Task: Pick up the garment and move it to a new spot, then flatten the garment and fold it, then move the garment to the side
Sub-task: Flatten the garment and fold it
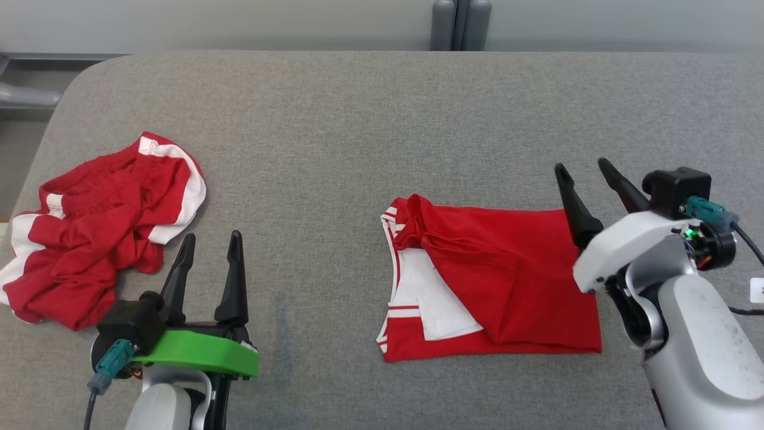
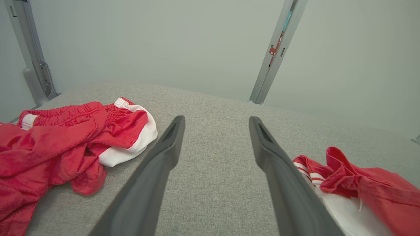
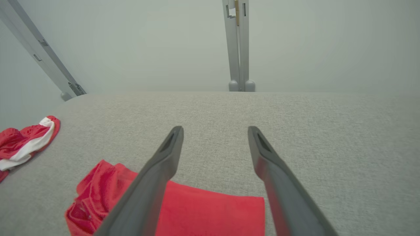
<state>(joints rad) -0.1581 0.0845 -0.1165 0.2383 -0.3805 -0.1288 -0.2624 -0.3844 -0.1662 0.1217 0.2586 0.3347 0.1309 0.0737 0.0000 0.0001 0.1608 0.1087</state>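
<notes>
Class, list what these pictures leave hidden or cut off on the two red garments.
Head view: the right end effector covers the right edge of the folded garment.
Left wrist view: the crumpled garment is cut off by the left and bottom edges; the left end effector hides part of the folded garment.
Right wrist view: the bottom edge cuts off the near part of the folded garment.

In the head view, the frame edge at 9 o'clock cuts off the crumpled garment (image 1: 101,227). The right gripper (image 1: 582,165) and its wrist housing cover the 3 o'clock edge of the folded garment (image 1: 507,280). A white label (image 1: 757,290) at 3 o'clock is truncated and illegible. In the right wrist view, the 6 o'clock edge truncates the folded garment and one finger (image 3: 154,183) hides part of it. In the left wrist view, the stickers (image 2: 273,49) on the post (image 2: 261,88) at 1 o'clock are too small to read.
</notes>
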